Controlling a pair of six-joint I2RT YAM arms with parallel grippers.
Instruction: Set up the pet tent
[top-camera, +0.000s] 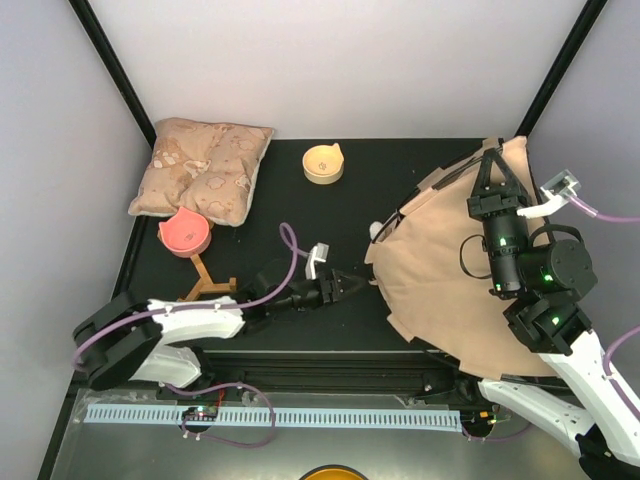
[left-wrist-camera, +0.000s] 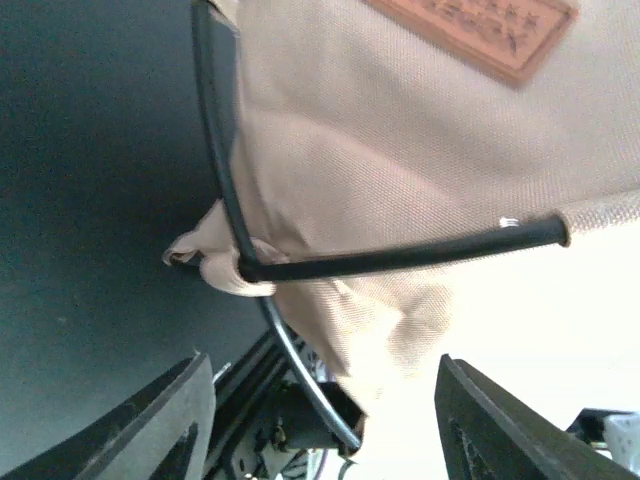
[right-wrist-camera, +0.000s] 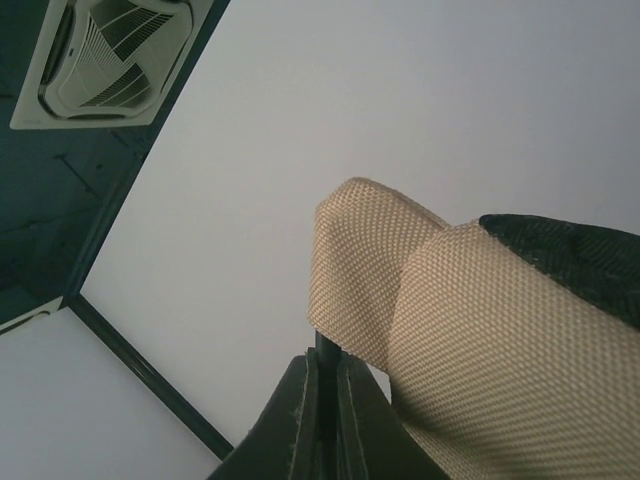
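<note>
- Black tabletop (top-camera: 300, 215) boxed in by white walls (top-camera: 330, 60), with both arms stretched over it.
- Pet tent (top-camera: 440, 270): tan canvas, mostly flat, spread under and around the right claw (top-camera: 497, 162), its left edge just ahead of the left claw (top-camera: 350, 285).
- Beige patterned pillow (top-camera: 205, 170): well beyond and left of the left claw, in the far corner.
- Right claw (right-wrist-camera: 322, 365): clamped tight on a thin black pole (right-wrist-camera: 325, 352) where it leaves a tan fabric sleeve (right-wrist-camera: 360, 270), at the tent's far edge.
- Left claw (left-wrist-camera: 322, 365): jaws spread, gripping nothing; tent corner and crossing tent rods (left-wrist-camera: 400, 255) just ahead of the fingertips (left-wrist-camera: 160, 420), not touching them.
- Pink bowl (top-camera: 184, 235): left of the left claw, just beside the pillow's near edge.
- Tan bowl (top-camera: 323, 163): beyond the left claw, towards the back wall.
- Wooden stand (top-camera: 207, 285): left of the left claw, just this side of the pink bowl.
- Brown label patch (left-wrist-camera: 480, 30): on the canvas ahead of the left claw, lettering too blurred to read.
</note>
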